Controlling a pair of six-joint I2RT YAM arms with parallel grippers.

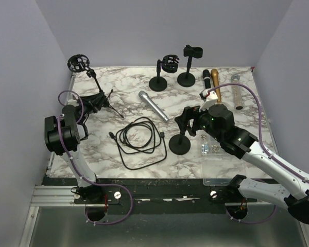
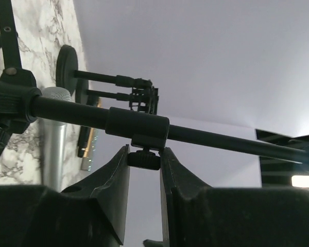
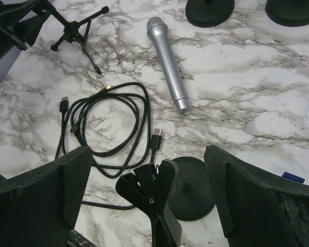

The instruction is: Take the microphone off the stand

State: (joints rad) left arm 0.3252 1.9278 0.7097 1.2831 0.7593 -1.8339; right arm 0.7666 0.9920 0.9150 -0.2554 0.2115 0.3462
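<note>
A silver microphone (image 1: 153, 106) lies flat on the marble table, apart from every stand; it also shows in the right wrist view (image 3: 167, 64). My left gripper (image 1: 89, 104) is at the tripod stand (image 1: 99, 98) and is shut on a small black knob (image 2: 143, 159) under the stand's pole (image 2: 136, 123). My right gripper (image 1: 188, 122) is open, its fingers (image 3: 72, 190) wide on either side of the empty clip (image 3: 153, 193) of a round-base stand (image 1: 181, 145). The gripper holds nothing.
A coiled black cable (image 1: 139, 139) lies between the arms. Two more round-base stands (image 1: 158, 83) (image 1: 186, 78) stand at the back. Black (image 1: 206, 77), gold (image 1: 215, 82) and grey (image 1: 237, 93) microphones lie at the back right. A clear tray (image 1: 216, 157) sits at the front right.
</note>
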